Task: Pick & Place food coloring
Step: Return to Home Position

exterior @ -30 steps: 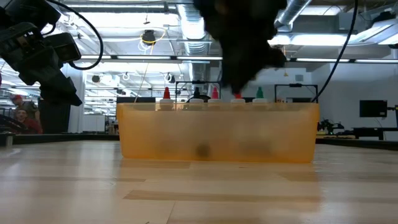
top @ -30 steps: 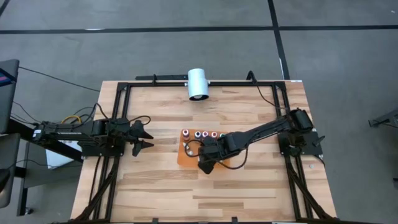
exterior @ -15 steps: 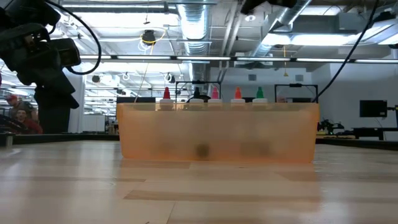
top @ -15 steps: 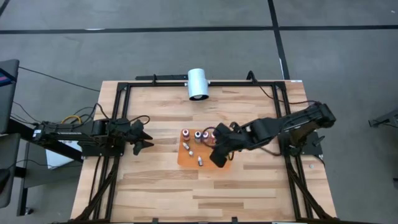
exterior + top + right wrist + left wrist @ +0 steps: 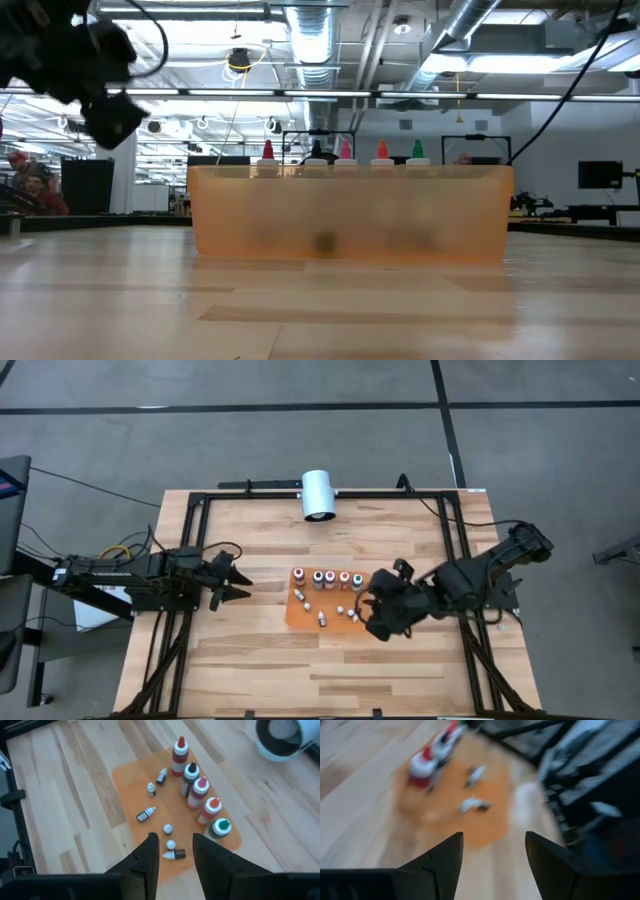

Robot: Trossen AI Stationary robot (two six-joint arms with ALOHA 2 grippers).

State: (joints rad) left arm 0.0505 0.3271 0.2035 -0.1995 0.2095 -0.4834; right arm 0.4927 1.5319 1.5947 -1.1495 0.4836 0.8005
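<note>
Pale wooden boards form the counter (image 5: pixel 250 660), which is bordered by black rails. At its left side the left pincer (image 5: pixel 236 579) is held above the wood, well apart from the bin. Its fingers (image 5: pixel 440 865) are spread and nothing is gripped between them.

A white cylinder (image 5: pixel 319 495) is seen near the far edge, about halfway across. An orange bin (image 5: pixel 300 622) with translucent walls is set at the middle of the counter, and all of the food coloring bottles (image 5: pixel 331 577) are contained in it.

Five taller bottles are stood upright in a row along the bin's far wall. From left to right these are:
- the red-topped bottle (image 5: pixel 180 752)
- the black-topped bottle (image 5: pixel 191 775)
- the pink-topped bottle (image 5: pixel 200 790)
- the orange-topped bottle (image 5: pixel 212 809)
- the green-topped bottle (image 5: pixel 221 827)

In the low view only their coloured tips are shown above the rim.

Six small bottles (image 5: pixel 146 814) are scattered over the bin's floor on the near side of that row. At least three of them are lying on their sides. It cannot be told for certain how the others stand.

Just beside the bin's right wall, the right pincer (image 5: pixel 372 610) is held above the counter. Its fingers (image 5: pixel 147 857) are parted and nothing is clamped between them
</note>
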